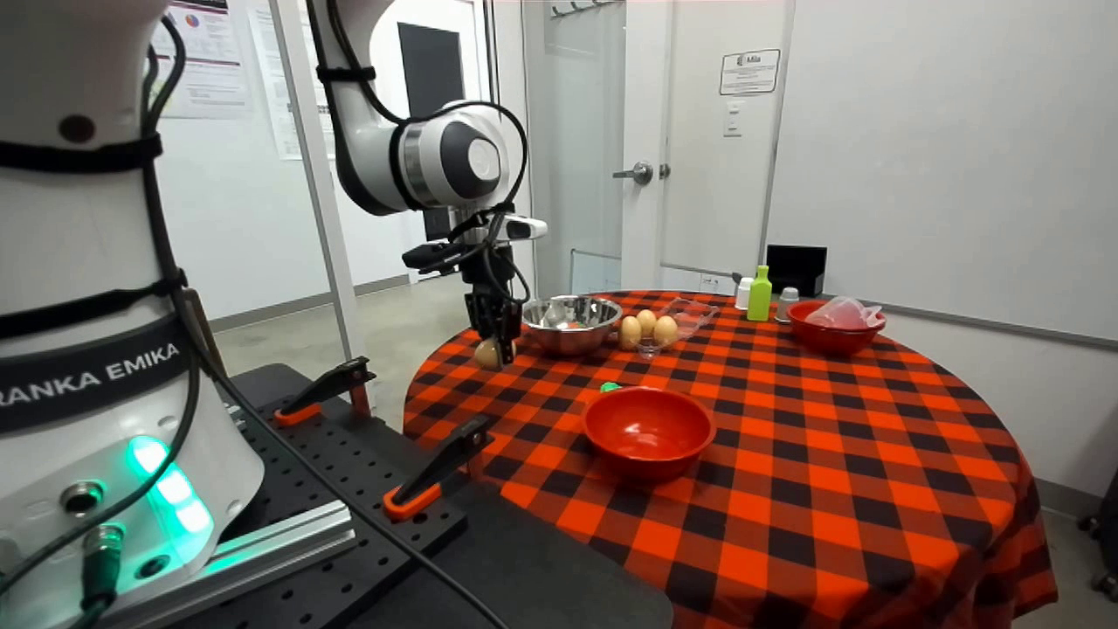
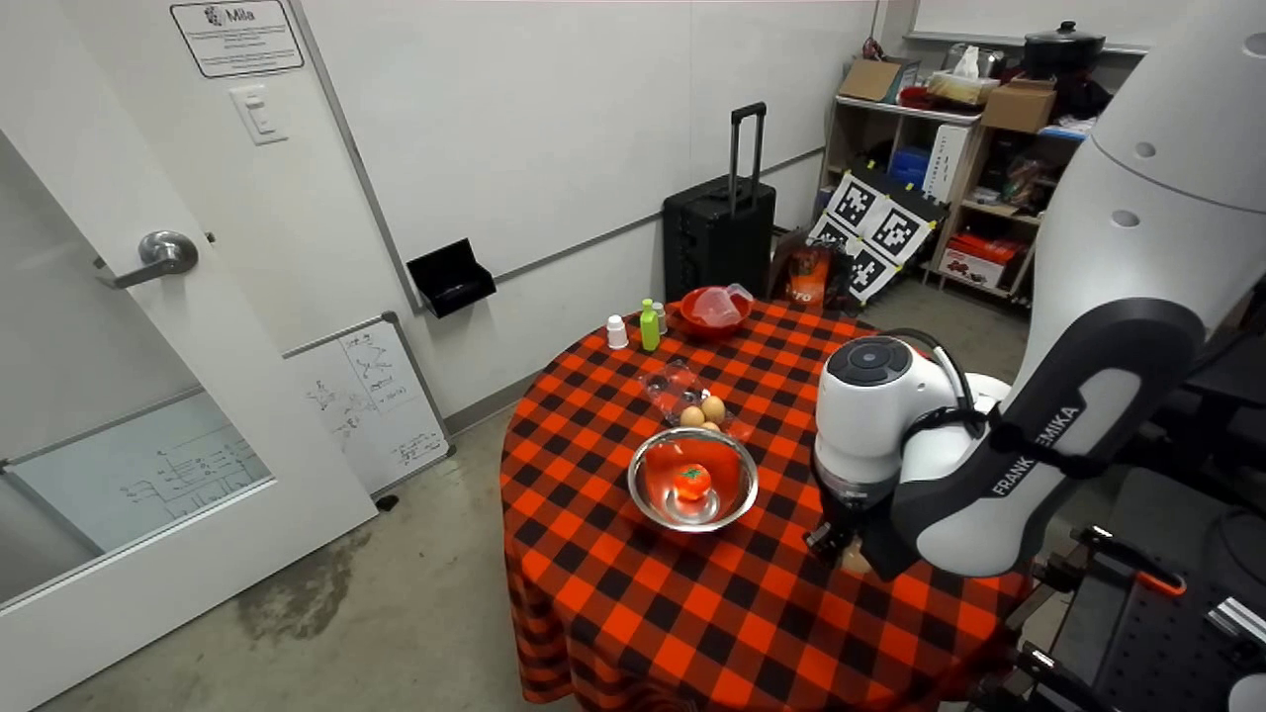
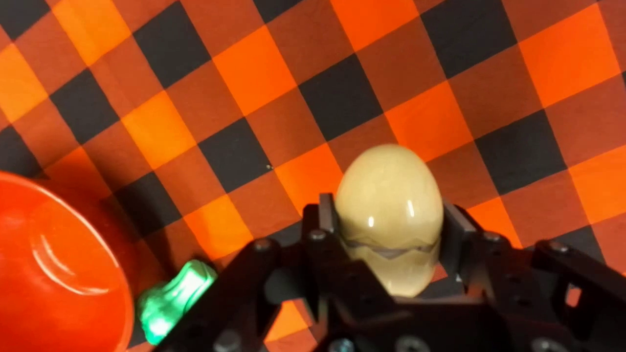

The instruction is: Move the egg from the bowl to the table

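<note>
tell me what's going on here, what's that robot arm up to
The Franka arm holds an egg in its tool, above the cloth-covered table and clear of the red bowl. It hasn't been set down yet. A tomato-like item sits in the metal bowl; three more eggs rest close by.

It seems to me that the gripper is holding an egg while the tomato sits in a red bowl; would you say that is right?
Not quite: the bowl that holds the tomato is shiny metal, not red, as an exterior view shows. The gripper is indeed holding an egg.
</note>
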You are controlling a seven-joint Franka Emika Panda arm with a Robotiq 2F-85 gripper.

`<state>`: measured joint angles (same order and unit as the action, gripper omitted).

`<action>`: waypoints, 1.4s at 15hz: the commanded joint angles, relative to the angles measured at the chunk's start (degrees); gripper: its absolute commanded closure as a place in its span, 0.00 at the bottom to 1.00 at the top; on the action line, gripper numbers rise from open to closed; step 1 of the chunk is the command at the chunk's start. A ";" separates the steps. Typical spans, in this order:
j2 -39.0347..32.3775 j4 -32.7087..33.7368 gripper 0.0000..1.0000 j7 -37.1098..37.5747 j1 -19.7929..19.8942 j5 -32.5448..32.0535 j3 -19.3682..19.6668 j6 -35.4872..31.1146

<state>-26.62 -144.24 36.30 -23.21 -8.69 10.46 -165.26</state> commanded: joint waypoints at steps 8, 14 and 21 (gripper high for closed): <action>-8.60 5.68 0.77 0.44 1.09 7.33 -1.59 -1.02; -12.14 9.62 0.77 -0.59 4.36 12.32 -4.02 -1.11; -14.17 11.41 0.19 -0.81 6.35 14.46 -4.59 -0.89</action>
<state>-39.51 -134.03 37.03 -17.91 3.55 6.66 -165.27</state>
